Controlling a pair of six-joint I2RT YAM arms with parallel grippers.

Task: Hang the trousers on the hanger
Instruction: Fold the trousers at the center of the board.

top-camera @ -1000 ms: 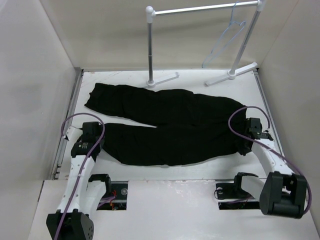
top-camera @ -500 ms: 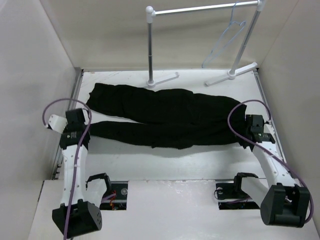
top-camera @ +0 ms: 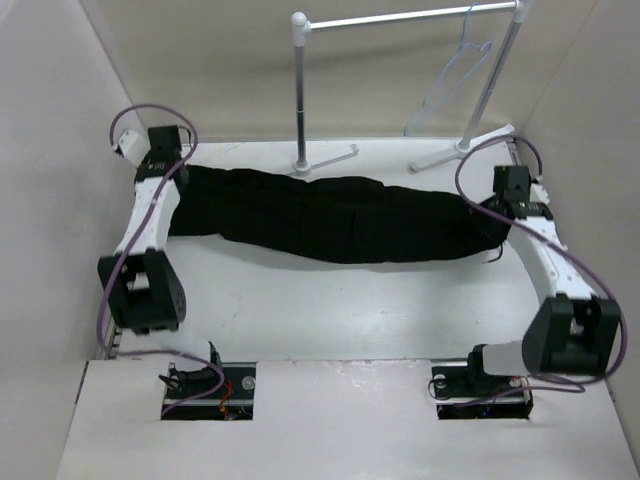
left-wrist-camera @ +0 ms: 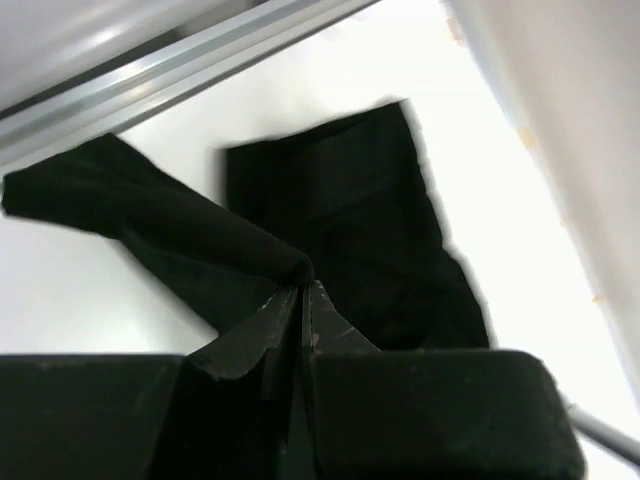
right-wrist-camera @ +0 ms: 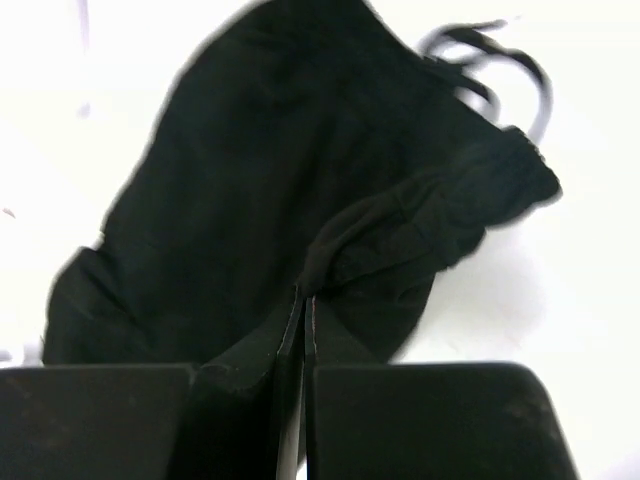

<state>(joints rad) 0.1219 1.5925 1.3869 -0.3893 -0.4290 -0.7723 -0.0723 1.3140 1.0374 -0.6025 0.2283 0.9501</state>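
The black trousers (top-camera: 330, 215) lie folded lengthwise across the back of the table, one leg laid over the other. My left gripper (top-camera: 178, 180) is shut on one leg's cuff (left-wrist-camera: 200, 235) at the far left. My right gripper (top-camera: 497, 222) is shut on the waist end (right-wrist-camera: 400, 240), with the drawstring (right-wrist-camera: 500, 70) loose beside it. The thin pale hanger (top-camera: 452, 80) hangs from the rail at the back right, apart from both grippers.
The white-and-metal rail stand (top-camera: 300, 90) stands at the back, its feet (top-camera: 330, 160) just behind the trousers. Pale walls close in on the left and right. A metal track (left-wrist-camera: 180, 60) runs along the table's left edge.
Both arms have swung away from me, carrying the near trouser leg up and over onto the far leg. The trousers went from spread open to a folded strip.
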